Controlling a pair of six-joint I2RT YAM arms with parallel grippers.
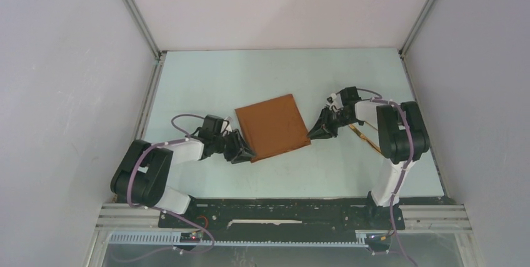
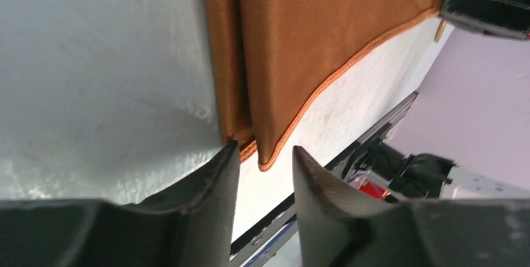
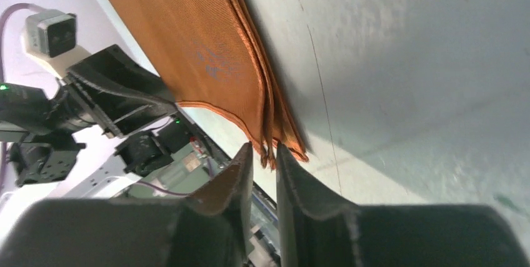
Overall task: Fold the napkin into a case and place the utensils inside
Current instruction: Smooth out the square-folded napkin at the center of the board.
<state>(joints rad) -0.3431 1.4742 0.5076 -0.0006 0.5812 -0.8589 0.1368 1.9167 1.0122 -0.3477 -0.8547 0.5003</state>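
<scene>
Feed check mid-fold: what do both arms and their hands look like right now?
Left arm and right arm match: bulky black joint housings joined by white links, each trailed by a looping purple cable. Left hand and right hand are black, each with two tapering matte black fingers. No markings are legible.

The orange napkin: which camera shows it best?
The top external view: the whole folded napkin lies there as a square. The left wrist view shows only one corner with doubled edges; the right wrist view shows only another corner's stacked layers.
</scene>
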